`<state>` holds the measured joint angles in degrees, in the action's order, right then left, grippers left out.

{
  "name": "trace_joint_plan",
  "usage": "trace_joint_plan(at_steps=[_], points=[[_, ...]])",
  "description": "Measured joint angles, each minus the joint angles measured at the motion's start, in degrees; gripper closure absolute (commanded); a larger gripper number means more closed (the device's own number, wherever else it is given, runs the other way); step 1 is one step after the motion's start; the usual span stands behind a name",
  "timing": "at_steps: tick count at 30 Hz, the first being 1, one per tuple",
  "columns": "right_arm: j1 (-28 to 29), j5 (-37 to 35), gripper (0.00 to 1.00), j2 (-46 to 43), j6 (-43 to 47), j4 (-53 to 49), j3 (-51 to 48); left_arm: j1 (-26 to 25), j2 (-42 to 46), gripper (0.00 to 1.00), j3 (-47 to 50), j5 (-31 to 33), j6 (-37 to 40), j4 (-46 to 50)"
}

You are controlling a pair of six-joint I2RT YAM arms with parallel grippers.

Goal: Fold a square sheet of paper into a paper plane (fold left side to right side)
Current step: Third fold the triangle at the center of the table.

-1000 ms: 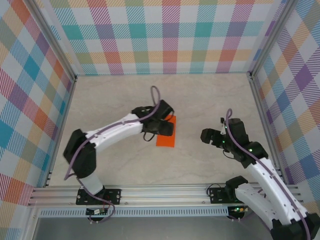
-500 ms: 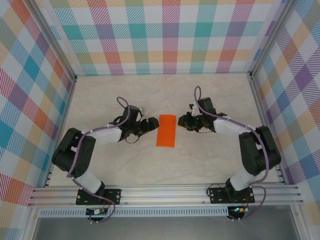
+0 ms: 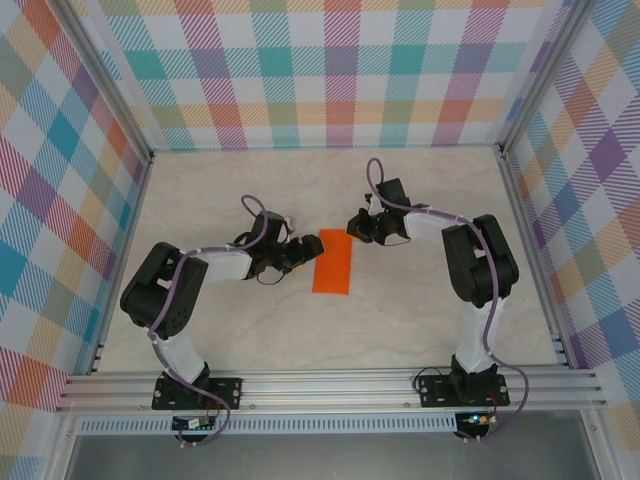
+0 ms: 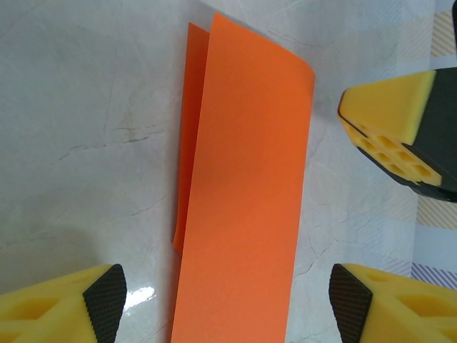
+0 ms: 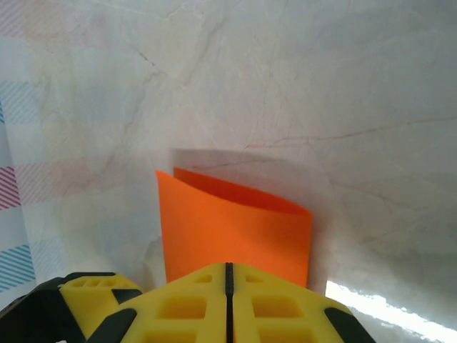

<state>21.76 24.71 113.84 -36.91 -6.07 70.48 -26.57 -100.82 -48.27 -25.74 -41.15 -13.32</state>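
The orange paper (image 3: 333, 265) lies mid-frame on the worktop (image 3: 420, 310), folded in half with its top layer bowed up; the left claw (image 3: 303, 250) is spread at its left edge and the right claw (image 3: 357, 226) is pressed together at its upper right corner, so flattening the crease looks next.

From above, one camera overlooks the table (image 3: 400, 320); both wrist cameras closely share the orange paper (image 4: 243, 186).

Bright, even overhead light is washing the pale marble-patterned tabletop (image 3: 400, 320), leaving only faint, soft shadows. White glare is streaking that glossy surface in both wrist views, while the folded sheet of bright orange paper (image 5: 235, 232) is casting a soft grey shadow behind it.
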Motion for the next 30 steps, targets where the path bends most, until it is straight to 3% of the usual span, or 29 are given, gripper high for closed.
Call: trace_joint_plan(at_steps=[8,18,30], points=[[0.0,0.2,0.92,4.5,1.7,-2.0,1.5,0.0,-2.1,0.24,-1.4,-0.9,-0.2,-0.2],[0.0,-0.5,0.92,4.6,4.6,-3.4,2.3,0.0,-4.8,0.32,-3.8,-3.8,-1.5,-0.4],[0.0,-0.3,0.92,4.9,4.9,-4.4,3.0,-0.4,-5.6,0.33,-5.0,-4.7,-1.7,0.7]])
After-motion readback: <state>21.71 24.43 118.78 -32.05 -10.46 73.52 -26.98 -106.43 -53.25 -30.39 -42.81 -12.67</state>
